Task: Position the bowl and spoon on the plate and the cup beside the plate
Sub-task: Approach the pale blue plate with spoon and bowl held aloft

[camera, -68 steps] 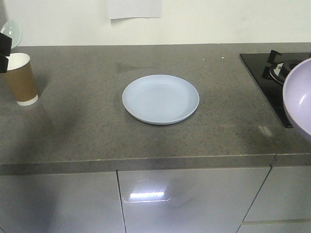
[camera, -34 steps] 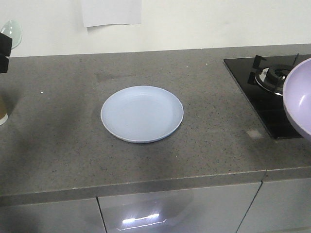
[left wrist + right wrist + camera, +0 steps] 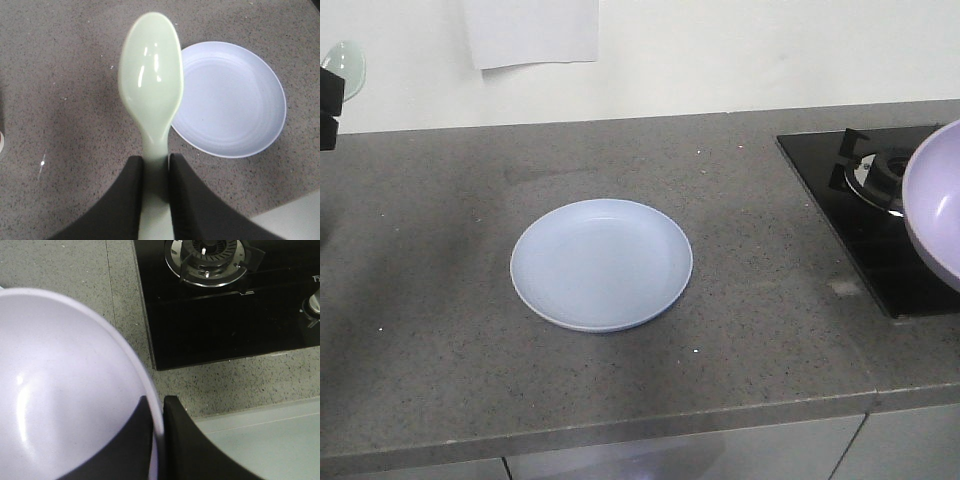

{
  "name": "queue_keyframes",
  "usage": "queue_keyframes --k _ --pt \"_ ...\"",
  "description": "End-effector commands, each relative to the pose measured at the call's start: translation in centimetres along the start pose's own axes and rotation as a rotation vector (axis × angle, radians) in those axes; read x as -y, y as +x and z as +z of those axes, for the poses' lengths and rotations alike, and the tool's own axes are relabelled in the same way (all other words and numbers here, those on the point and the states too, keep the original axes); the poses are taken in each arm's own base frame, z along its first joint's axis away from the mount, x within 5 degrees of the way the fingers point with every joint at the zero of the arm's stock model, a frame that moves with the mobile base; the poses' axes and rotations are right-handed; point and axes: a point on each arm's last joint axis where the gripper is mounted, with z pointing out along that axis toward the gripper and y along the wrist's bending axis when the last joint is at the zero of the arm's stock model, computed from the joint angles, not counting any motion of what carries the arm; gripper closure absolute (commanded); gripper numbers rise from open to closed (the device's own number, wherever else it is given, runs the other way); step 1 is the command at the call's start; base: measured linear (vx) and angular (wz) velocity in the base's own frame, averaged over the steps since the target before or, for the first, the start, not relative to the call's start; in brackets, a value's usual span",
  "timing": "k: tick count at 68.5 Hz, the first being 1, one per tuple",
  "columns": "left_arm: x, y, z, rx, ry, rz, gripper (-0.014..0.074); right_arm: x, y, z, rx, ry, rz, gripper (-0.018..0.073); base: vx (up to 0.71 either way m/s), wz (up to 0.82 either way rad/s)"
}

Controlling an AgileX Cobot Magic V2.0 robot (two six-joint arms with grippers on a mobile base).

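Left fingers [image 3: 131, 200] pinched the spoon [image 3: 151, 85] handle, with the head raised to the left of the plate [image 3: 235, 105]. Right fingers [image 3: 192, 455] clamped the bowl [image 3: 60, 390] rim beside the gas hob [image 3: 225, 315]. The plate sat mid-desk [image 3: 770, 340] on grey speckled stone, white wall behind. The bowl was cut off by the frame edges.

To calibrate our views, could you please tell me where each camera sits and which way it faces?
Left wrist: behind the left fingers, looking down past the spoon to plate and counter.
Right wrist: behind the right fingers, looking down over bowl, hob, counter.
Front: facing counter and wall, tilted down at the plate; spoon head at left edge.
Shared: left wrist and front both show plate and spoon.
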Motion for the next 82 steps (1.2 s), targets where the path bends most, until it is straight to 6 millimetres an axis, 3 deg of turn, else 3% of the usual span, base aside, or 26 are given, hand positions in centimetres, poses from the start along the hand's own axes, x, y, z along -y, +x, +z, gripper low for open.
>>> queue_keyframes --k 1,82 --pt "0.22 -0.27 -1.42 0.065 0.023 0.003 0.0603 0.17 -0.8 -1.05 0.095 0.006 -0.004 0.0569 0.11 0.01" --pt "0.22 -0.27 -1.42 0.065 0.023 0.003 0.0603 0.16 -0.81 -1.05 0.097 0.005 -0.004 0.0569 0.08 0.09"
